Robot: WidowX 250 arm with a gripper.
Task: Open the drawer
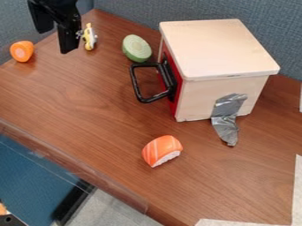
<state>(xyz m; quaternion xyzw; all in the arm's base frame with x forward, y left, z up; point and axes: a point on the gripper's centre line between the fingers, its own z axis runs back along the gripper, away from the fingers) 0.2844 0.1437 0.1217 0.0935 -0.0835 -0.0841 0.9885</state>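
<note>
At the upper left hangs my black gripper (54, 40), open, its two fingers apart with nothing between them. It is well to the left of the wooden drawer box (221, 53) and does not touch it. The drawer's red front (171, 81) faces left and looks flush with the box. A black loop handle (137, 84) juts out from that front toward the left.
A green and white round toy (137, 48) lies just behind the handle. Near the gripper are a small yellow toy (89, 37) and an orange piece (22, 51). Toy sushi (161, 150) lies in front of the box. Grey tape (226, 117) holds the box to the table (88, 106).
</note>
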